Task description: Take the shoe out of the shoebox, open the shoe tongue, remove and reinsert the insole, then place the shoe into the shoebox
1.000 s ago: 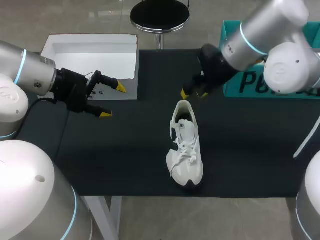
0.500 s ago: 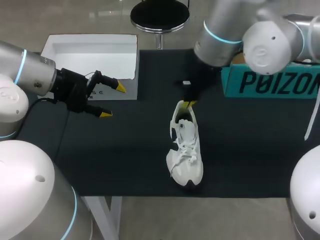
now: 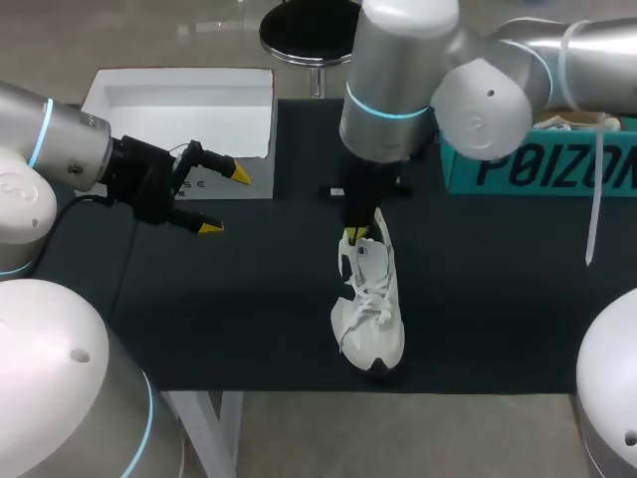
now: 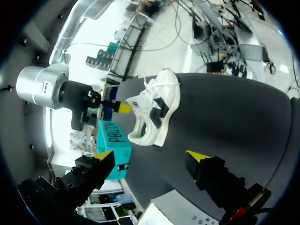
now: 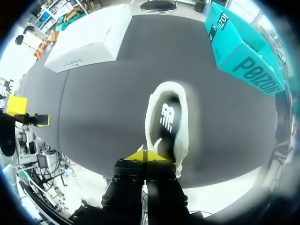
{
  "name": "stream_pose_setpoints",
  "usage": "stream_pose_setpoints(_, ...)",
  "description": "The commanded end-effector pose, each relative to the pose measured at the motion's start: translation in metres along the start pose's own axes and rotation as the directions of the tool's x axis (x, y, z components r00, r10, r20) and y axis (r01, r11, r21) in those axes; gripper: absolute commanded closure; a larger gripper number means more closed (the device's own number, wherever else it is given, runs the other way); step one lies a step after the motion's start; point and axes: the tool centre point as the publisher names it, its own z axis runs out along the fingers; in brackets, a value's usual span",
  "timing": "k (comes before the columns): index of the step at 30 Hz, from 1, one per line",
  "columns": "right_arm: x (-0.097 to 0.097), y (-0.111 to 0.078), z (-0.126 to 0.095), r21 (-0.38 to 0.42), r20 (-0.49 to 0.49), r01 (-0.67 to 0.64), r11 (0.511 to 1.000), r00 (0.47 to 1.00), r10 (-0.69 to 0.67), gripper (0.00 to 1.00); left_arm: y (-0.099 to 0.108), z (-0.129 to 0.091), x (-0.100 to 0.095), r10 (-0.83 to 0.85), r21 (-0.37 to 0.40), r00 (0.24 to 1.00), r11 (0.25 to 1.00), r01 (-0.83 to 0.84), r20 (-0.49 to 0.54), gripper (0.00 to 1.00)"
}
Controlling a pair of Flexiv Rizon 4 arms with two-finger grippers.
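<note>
The white shoe (image 3: 370,299) is out of its box and lies on the dark tabletop (image 3: 498,289), about in the middle, with its toe at the near edge and its heel at the far end. The right hand (image 3: 353,236) is right down at the shoe's opening, by the left side of the tongue (image 3: 365,257). Its two yellow tips are pressed together, and I see nothing between them. The insole (image 5: 165,115) looks like it is inside the shoe, not yet taken out. The left hand (image 3: 224,201) hangs over the left part of the tabletop, well apart from the shoe, with its tips spread wide and holding nothing. An open white box (image 3: 179,105) sits at the far left and a teal box (image 3: 518,169) at the far right. I think the step now is opening the tongue. Next, the right hand would need to catch the tongue's edge and pull it toward the toe, gently, because the shoe could slide.
</note>
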Motion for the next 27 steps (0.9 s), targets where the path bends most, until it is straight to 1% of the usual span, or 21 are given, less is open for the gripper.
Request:
stream_pose_setpoints(1,0.014,0.003,0.017,0.011,0.071,-0.012,1.0,0.997,0.011,1.0,0.0,0.001,0.0,0.0,-0.003,1.0,1.0,0.0,-0.003,0.0)
stream_pose_setpoints(5,0.023,0.006,0.026,0.01,0.086,-0.027,1.0,0.996,0.026,1.0,0.0,0.001,0.0,0.0,-0.003,1.0,1.0,0.0,-0.003,0.0)
stream_pose_setpoints(7,0.025,0.01,0.028,-0.006,0.077,-0.043,0.999,0.996,0.044,1.0,0.0,0.001,0.0,0.0,-0.003,1.0,1.0,0.0,-0.003,0.0)
stream_pose_setpoints(10,0.027,0.02,0.023,-0.032,0.075,-0.047,0.998,0.996,0.05,1.0,0.0,0.001,0.0,0.0,-0.003,1.0,1.0,0.0,-0.003,0.0)
stream_pose_setpoints(16,0.015,0.038,0.014,-0.069,0.098,-0.044,0.997,0.994,0.051,1.0,0.0,0.001,0.0,0.0,-0.003,1.0,1.0,0.0,-0.003,0.0)
stream_pose_setpoints(17,0.011,0.04,0.014,-0.071,0.099,-0.044,0.996,0.994,0.051,1.0,0.0,0.001,0.0,0.0,-0.003,1.0,1.0,0.0,-0.003,0.0)
stream_pose_setpoints(23,-0.009,0.05,0.021,-0.066,0.116,-0.032,0.997,0.992,0.04,1.0,0.0,0.001,0.0,0.0,-0.003,1.0,1.0,0.0,-0.003,0.0)
stream_pose_setpoints(27,-0.022,0.049,0.034,-0.043,0.11,-0.031,0.999,0.993,0.035,1.0,0.0,0.001,0.0,0.0,-0.003,1.0,1.0,0.0,-0.003,0.0)
